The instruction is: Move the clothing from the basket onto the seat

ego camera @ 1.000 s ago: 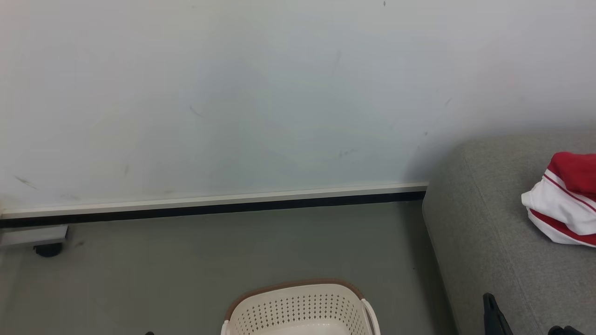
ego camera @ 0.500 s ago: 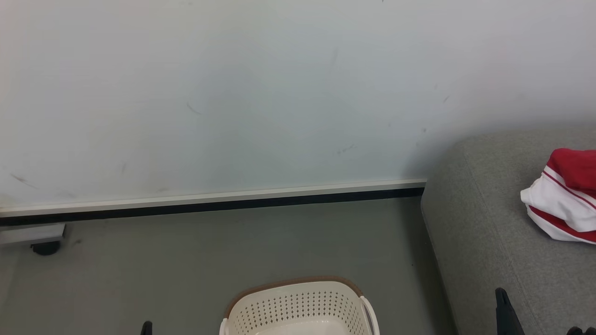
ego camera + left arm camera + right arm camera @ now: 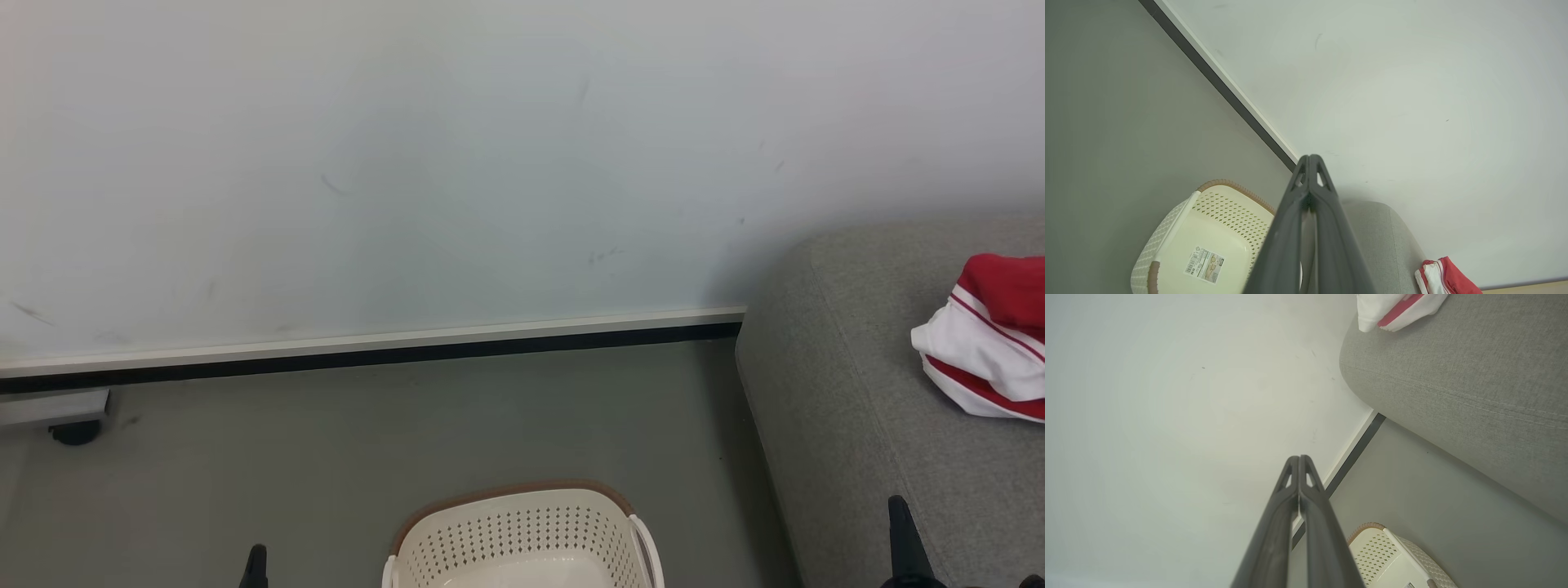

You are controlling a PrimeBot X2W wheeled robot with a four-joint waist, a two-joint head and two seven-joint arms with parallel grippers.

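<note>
The left gripper point(image 3: 1309, 157) and right gripper point(image 3: 1299, 457) are pinched shut, empty, and the clothing point(image 3: 992, 343) lies on the seat point(image 3: 833, 392), in from its rounded end, nearer the right one, with the basket point(image 3: 506, 531) between them apparently bare.

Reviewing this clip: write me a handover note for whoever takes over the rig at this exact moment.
Left gripper: shut, holding nothing.
Right gripper: shut, holding nothing.
Clothing: a red and white bundle lying on the seat.
Basket: on the floor beside the seat. The part of its bottom that shows is bare except for a label.
Done: clothing is on the seat.
Left: probably nothing. Check the part of the basket that is out of sight.
</note>
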